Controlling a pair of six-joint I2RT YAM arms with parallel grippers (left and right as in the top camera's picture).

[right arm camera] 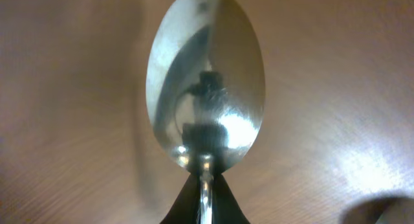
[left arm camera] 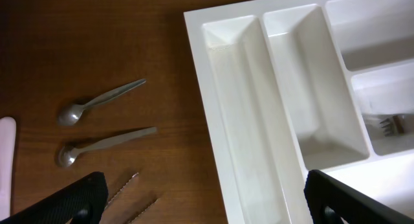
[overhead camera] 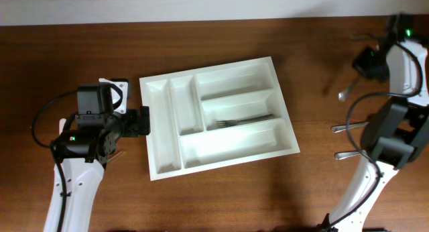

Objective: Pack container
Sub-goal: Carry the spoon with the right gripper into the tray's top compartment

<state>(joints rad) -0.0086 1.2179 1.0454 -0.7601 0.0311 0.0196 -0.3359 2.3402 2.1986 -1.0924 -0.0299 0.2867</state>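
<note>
The large white rectangular plastic cutlery tray [overhead camera: 231,79], mid-table, looks light and rigid, best held by its rim; left gripper [overhead camera: 143,122] gapes beside it, right gripper [right arm camera: 204,191] clamps a shiny metal spoon [right arm camera: 206,88]

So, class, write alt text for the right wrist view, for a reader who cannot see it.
A shiny metal spoon fills the frame, bowl uppermost, its neck clamped in the shut right pincer at the bottom edge. Behind it is a blurred brown wooden table.
</note>
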